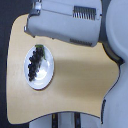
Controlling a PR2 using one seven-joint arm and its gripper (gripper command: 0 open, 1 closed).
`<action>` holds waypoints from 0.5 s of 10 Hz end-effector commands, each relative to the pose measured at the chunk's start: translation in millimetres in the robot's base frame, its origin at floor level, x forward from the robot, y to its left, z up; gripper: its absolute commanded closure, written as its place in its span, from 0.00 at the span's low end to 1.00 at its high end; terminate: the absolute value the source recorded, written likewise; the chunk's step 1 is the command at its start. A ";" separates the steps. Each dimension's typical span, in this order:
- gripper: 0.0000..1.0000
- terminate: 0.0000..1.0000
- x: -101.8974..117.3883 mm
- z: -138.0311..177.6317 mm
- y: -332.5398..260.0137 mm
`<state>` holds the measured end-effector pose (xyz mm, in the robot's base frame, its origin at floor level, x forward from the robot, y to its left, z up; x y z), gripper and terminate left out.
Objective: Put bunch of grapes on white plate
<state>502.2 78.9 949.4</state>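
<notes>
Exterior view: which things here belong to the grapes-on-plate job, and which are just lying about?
Job:
- bunch of grapes, lying on the plate
- white plate

Not part of it:
- wooden table
- robot arm above; gripper not visible

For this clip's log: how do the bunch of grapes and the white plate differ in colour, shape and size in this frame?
The bunch of grapes is dark purple-black; the white plate is glossy white. The bunch is an elongated, lumpy cluster with a bit of green stem at one end; the plate is round and smooth. The bunch is shorter than the plate is wide and lies within its rim. Both sit together on the wooden table, toward the exterior view's left.
</notes>
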 end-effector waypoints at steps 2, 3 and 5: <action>0.00 0.00 18.8 8.6 -120.0; 0.00 0.00 19.0 7.0 -138.2; 0.00 0.00 23.9 2.3 -194.6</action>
<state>517.9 -6.0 962.6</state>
